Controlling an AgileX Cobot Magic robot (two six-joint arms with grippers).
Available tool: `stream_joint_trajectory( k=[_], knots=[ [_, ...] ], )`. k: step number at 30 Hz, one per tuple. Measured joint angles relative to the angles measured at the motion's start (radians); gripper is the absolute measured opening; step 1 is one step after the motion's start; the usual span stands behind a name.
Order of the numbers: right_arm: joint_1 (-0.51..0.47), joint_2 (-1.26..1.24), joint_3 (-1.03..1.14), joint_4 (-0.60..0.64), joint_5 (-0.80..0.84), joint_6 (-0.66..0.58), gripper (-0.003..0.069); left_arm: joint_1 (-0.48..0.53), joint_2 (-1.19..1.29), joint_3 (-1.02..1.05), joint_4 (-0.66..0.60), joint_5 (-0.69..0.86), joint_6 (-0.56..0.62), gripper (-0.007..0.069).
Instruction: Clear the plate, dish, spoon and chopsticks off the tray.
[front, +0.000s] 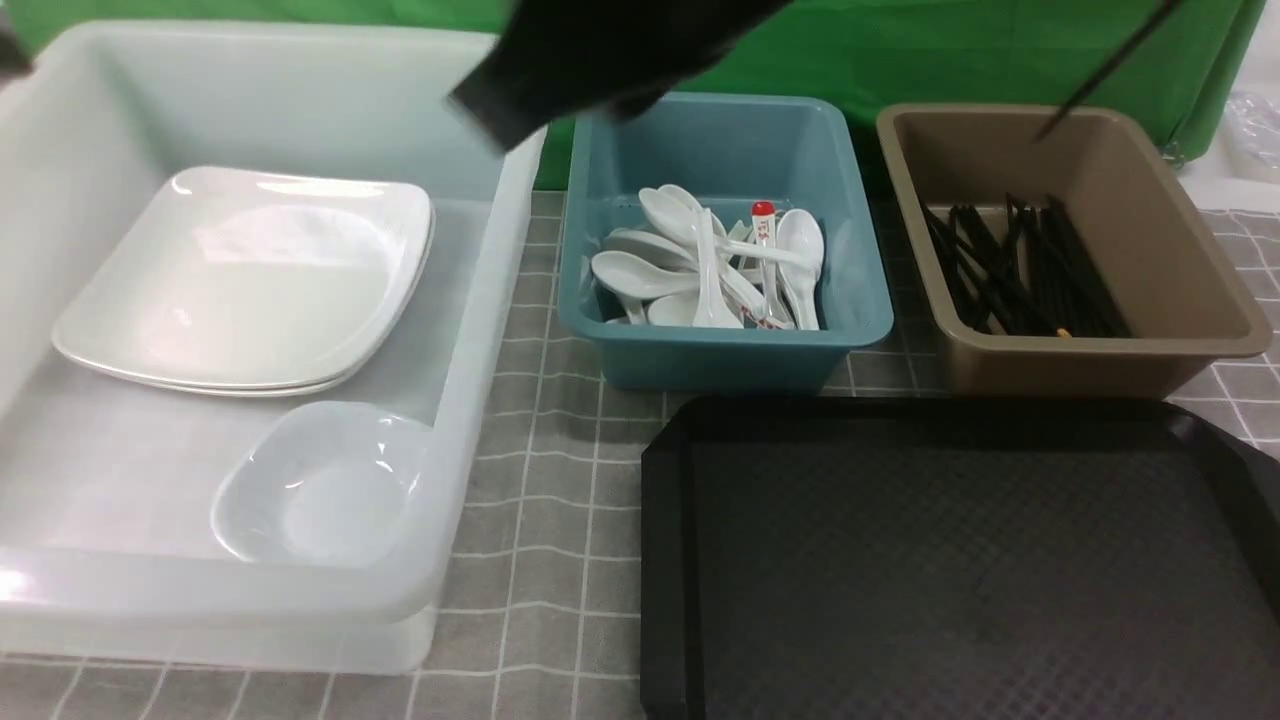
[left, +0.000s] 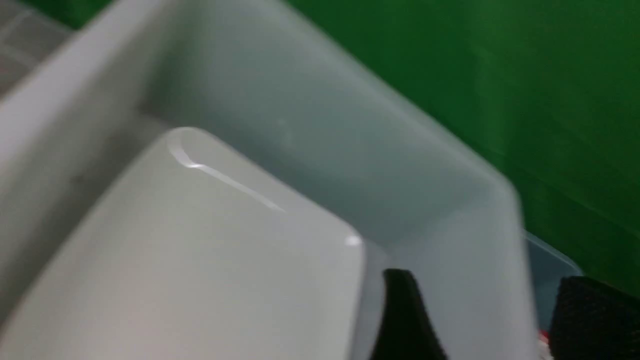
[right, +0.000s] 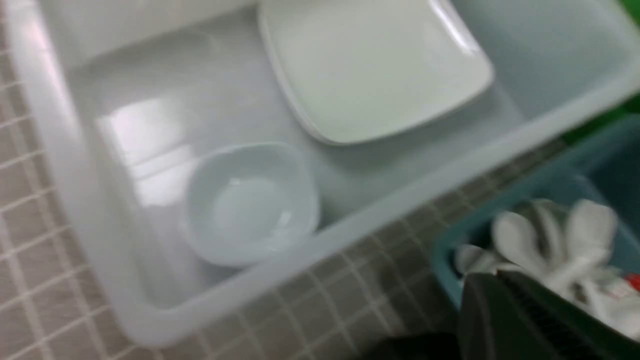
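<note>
Front view puts the black tray (front: 960, 570) at the near right on the grey checked cloth (front: 560, 500), its diamond-textured floor showing from rim to rim. The plate (front: 250, 280) lies flat in the far half of the translucent white bin (front: 480, 400) at the left, on top of a second plate of the same shape. The small deep dish (front: 320, 485) sits upright in that bin's near right corner, just beside the plates. Behind the tray, the teal bin (front: 720, 360) holds a heap of white spoons (front: 700, 265), and the brown bin (front: 1050, 370) to its right holds the black chopsticks (front: 1020, 270) in a loose bundle. A blurred black arm section (front: 600, 50) crosses the top edge above the white and teal bins, before the green backdrop (front: 950, 50). Left wrist view shows the left gripper (left: 487, 300) released, its two black fingers (left: 405, 320) well apart, angled toward the white bin's far right corner and a corner of the plate. Right wrist view shows the right gripper (right: 510, 320) as a dark blur near the teal bin's edge, clenched; whether it pinches anything I cannot tell.
</note>
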Motion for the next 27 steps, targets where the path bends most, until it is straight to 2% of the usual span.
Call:
stream_joint_trajectory(
  k=[2,3,4,7,9,11,13,16,19,20,22,24,27],
  knots=[
    [-0.001,-0.053,0.0,-0.136,0.07,0.048,0.0027,-0.14,-0.101,0.0,0.003,0.057,0.069,0.0116],
    [-0.002,-0.062,0.0,-0.159,0.082,0.057,0.0027,-0.167,-0.118,0.0,0.005,0.061,0.075,0.0104],
    [-0.004,-0.091,0.005,-0.213,0.088,0.078,0.0027,-0.239,-0.163,0.0,0.018,0.08,0.103,0.0055],
    [-0.009,-0.199,0.041,-0.277,0.088,0.12,0.0027,-0.462,-0.294,-0.001,0.129,0.115,0.126,0.0011],
    [-0.009,-0.28,0.078,-0.284,0.088,0.152,0.0027,-0.585,-0.378,-0.001,0.257,0.111,0.032,0.0002],
    [-0.009,-0.37,0.15,-0.287,0.088,0.189,0.0027,-0.654,-0.435,0.0,0.373,0.101,-0.082,0.0001],
    [-0.009,-0.509,0.287,-0.292,0.055,0.243,0.0025,-0.753,-0.545,0.026,0.581,0.067,-0.24,0.0001],
    [-0.009,-0.724,0.529,-0.318,-0.088,0.313,0.0025,-0.809,-0.685,0.114,0.763,0.009,-0.422,0.0],
    [-0.009,-0.976,0.857,-0.381,-0.31,0.466,0.0025,-0.815,-0.833,0.245,0.887,-0.056,-0.537,0.0],
    [-0.009,-1.07,0.978,-0.436,-0.385,0.538,0.0025,-0.815,-0.876,0.298,0.915,-0.079,-0.572,0.0],
    [-0.009,-1.235,1.208,-0.562,-0.549,0.693,0.0025,-0.815,-0.964,0.411,0.939,-0.13,-0.633,0.0],
    [-0.009,-1.39,1.393,-0.681,-0.68,0.798,0.0025,-0.815,-1.026,0.515,0.944,-0.185,-0.681,0.0],
    [-0.009,-1.522,1.556,-0.741,-0.762,0.856,0.0025,-0.815,-1.068,0.62,0.946,-0.281,-0.71,0.0]
  ],
)
